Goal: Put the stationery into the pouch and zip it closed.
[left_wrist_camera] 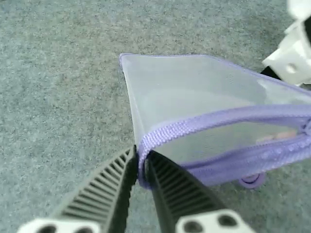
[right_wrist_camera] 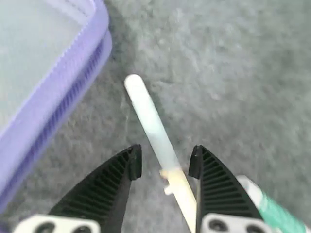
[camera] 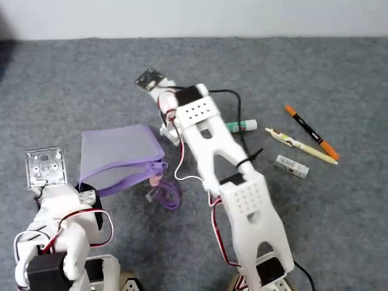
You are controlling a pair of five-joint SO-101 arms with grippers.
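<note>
A translucent purple pouch (camera: 118,154) lies left of centre, its zipper edge (left_wrist_camera: 218,119) parted. My left gripper (left_wrist_camera: 141,158) is shut on the pouch's near corner, seen from above at the left gripper (camera: 86,193). Beside the pouch's right end, my right gripper (right_wrist_camera: 165,155) stands open around a pale white pen (right_wrist_camera: 148,116) without touching it; I cannot tell whether the pen rests on the carpet. The pouch's purple edge (right_wrist_camera: 58,92) is close beside it. From above, the right gripper (camera: 168,128) sits just right of the pouch.
On the grey carpet to the right lie a green-capped stick (camera: 242,126), an orange-tipped black pen (camera: 312,133), a yellow pen (camera: 300,144) and a small white eraser (camera: 291,166). A purple wrist loop (camera: 170,197) trails from the zipper pull.
</note>
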